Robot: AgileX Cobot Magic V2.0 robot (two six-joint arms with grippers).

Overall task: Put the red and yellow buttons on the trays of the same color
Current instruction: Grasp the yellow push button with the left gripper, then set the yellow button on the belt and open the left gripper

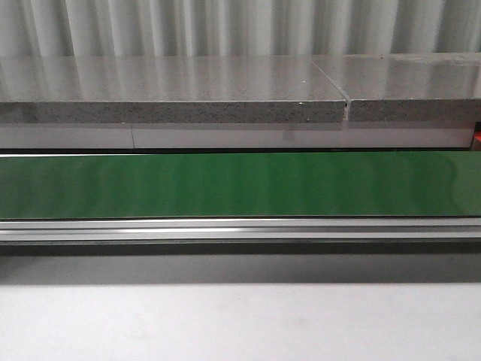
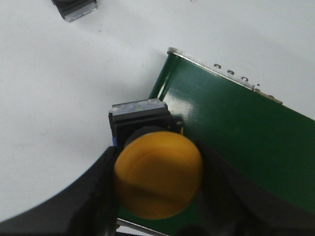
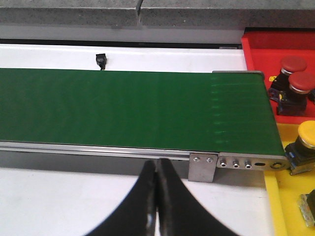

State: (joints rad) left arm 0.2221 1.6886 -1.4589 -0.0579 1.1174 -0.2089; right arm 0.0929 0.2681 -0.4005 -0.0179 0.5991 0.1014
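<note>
Front view: green conveyor belt (image 1: 240, 184) running across the frame, a grey speckled stone slab (image 1: 173, 111) behind it and a white table (image 1: 240, 323) in front; no arm shows here, and of the trays and buttons only a bit of red at the right edge.
Left wrist view: yellow button (image 2: 158, 181) clamped between the two black fingers (image 2: 93, 196) of the left gripper (image 2: 158, 196), one finger on each side of the round cap.
Button body: black housing with a pale clear block on its far end, pointing away from the camera, cap towards it.
Button position: held over the end corner of the belt (image 2: 236, 142), partly over the white table (image 2: 64, 98) beside it.
Other item, left wrist view: small dark and clear block (image 2: 75, 8) on the table at the frame edge, well apart from the gripper.
Right wrist view: right gripper (image 3: 156, 196) with its fingers pressed together, nothing between them, hanging over the near rail of the belt (image 3: 128, 108).
Trays, right wrist view: red tray (image 3: 256, 49) beyond the belt end holding two red buttons (image 3: 293, 65), touching side by side; yellow tray (image 3: 273, 201) next to it, nearer the camera, holding a second yellow button (image 3: 307, 135) close to the belt's end roller.
Further item on yellow tray: part of another object (image 3: 309, 209) at the frame edge, too cropped to identify.
Sensor: small black box (image 3: 101, 60) on the white strip behind the belt.
</note>
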